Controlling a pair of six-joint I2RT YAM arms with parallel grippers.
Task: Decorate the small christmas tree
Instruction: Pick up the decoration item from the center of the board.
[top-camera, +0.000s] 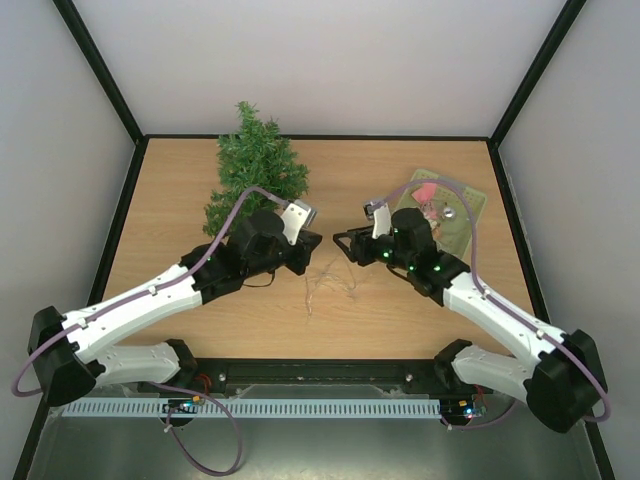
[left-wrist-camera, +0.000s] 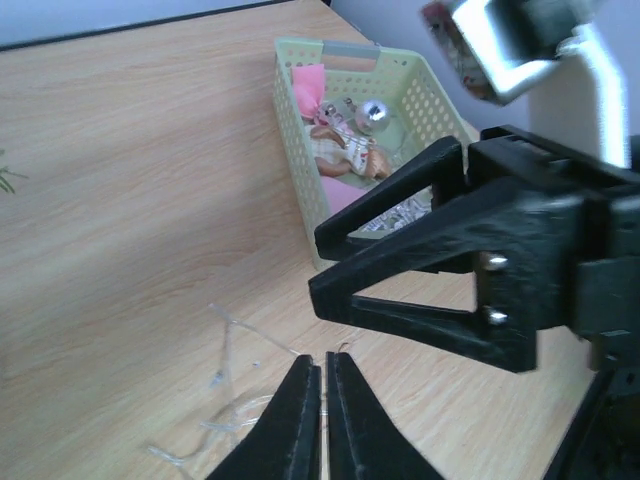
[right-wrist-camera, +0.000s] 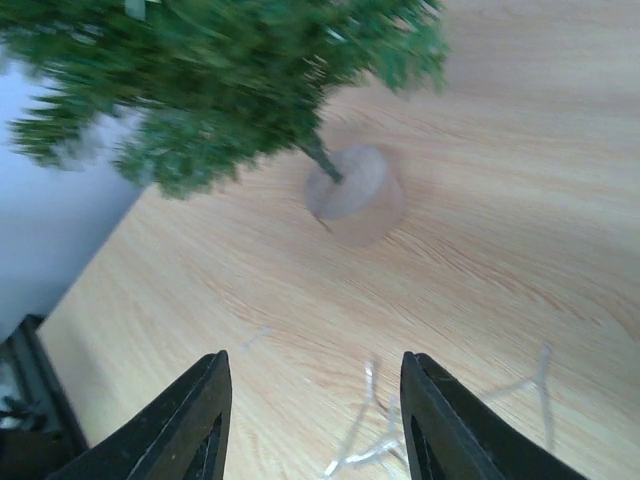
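The small christmas tree (top-camera: 255, 165) stands at the back left of the table, its pale round base (right-wrist-camera: 352, 195) under bushy green branches (right-wrist-camera: 220, 80). A thin clear wire string (top-camera: 325, 285) lies in loose loops on the wood between the arms. In the left wrist view one strand (left-wrist-camera: 255, 340) runs beyond the tips of my left gripper (left-wrist-camera: 323, 365), which is shut on nothing. My right gripper (top-camera: 345, 242) faces the left gripper (top-camera: 312, 240) tip to tip. It is open and holds nothing (right-wrist-camera: 315, 400), with the string (right-wrist-camera: 380, 440) on the table below it.
A pale green perforated basket (top-camera: 470, 205) sits at the back right behind the right arm. It holds a pink piece (left-wrist-camera: 308, 85), a silver ball (left-wrist-camera: 372, 112) and other small ornaments. Black frame posts and white walls enclose the table.
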